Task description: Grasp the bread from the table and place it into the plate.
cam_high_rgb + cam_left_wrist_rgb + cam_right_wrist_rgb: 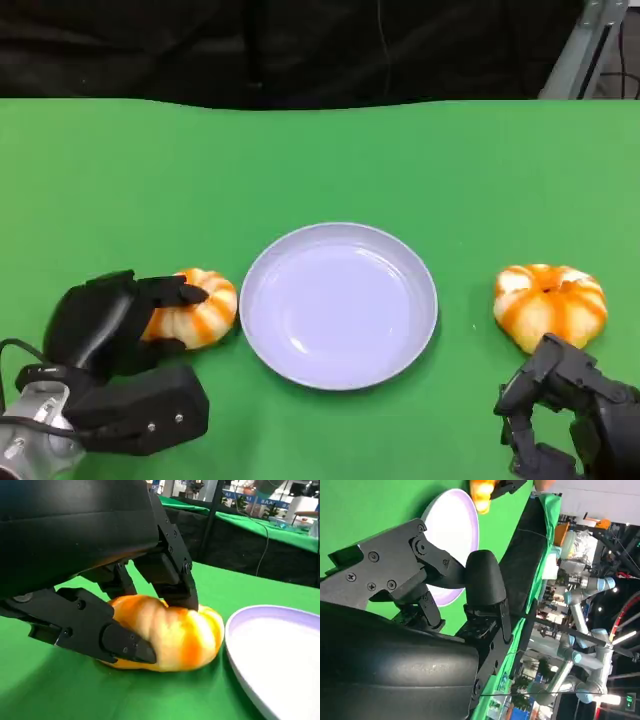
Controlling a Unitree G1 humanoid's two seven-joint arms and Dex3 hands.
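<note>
Nearest in the head view, the left hand lies at the lower left with its fingers over the top of the left bread, which sits on the green tabletop just beside the plate rim. The left wrist view adds what the head view hides: black fingers press the bread on its near side and others come down on its far side, so the hand grips the loaf while its underside rests on the cloth; the plate edge stands just beside it, apart by a thin strip of green.

At the lower right, the right hand hovers just before a second bread, not touching it, fingers curled shut with nothing between them. The right wrist view shows those fingers closed and holding nothing, with the plate beyond them and, at the far edge, the left bread under a black finger.

The plate holds nothing and lies between the two loaves. Count: two breads, one plate, two hands. Beyond the tabletop hangs a dark backdrop; a metal frame stands at the far right, and the right wrist view shows pale robot arms in a hall behind.
</note>
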